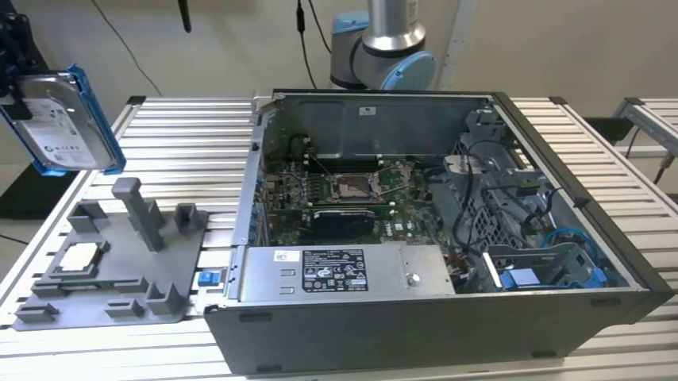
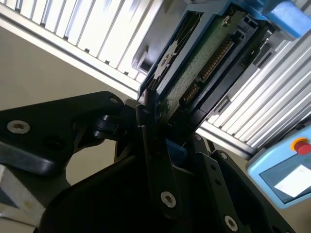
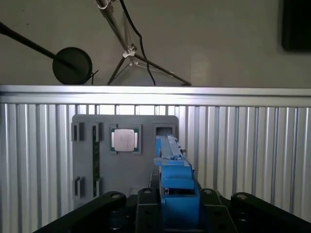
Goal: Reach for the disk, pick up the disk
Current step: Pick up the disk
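End effector (image 3: 173,196) clamped on disk (image 1: 59,119), held on edge, clear of grey fixture (image 1: 106,274)

Exterior view high above table (image 1: 180,143), both wrist views hugging disk (image 2: 204,63) (image 3: 172,170)

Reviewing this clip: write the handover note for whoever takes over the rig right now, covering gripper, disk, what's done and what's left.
Gripper: shut on the disk. In the second wrist view a finger is clamped on its edge.
Disk: held clear of the table at the exterior view's left, roughly over the grey fixture tray that carries the processor chip.
Done: reach and pick-up, by the look of it.
Left: nothing of this task shows as undone.
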Motion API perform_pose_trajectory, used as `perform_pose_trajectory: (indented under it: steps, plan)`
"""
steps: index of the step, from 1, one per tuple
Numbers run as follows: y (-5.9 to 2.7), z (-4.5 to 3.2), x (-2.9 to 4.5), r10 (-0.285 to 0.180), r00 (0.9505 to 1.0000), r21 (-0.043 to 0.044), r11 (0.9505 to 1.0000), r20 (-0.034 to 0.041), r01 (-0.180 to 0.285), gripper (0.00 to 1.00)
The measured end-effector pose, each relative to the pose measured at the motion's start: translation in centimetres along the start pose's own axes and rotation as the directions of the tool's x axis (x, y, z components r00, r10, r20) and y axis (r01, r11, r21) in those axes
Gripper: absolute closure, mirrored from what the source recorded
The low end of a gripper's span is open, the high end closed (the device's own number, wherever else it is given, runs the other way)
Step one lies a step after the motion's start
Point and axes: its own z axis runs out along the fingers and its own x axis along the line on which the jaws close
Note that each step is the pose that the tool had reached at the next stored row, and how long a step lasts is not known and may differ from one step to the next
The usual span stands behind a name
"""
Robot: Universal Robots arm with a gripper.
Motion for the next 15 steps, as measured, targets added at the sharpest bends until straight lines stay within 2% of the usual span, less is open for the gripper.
perform_pose_trajectory:
  steps: [15]
  plan:
    - [0.04,-2.19,-0.04,0.000,1.0000,0.0000,1.0000,0.0000,0.000,1.00]
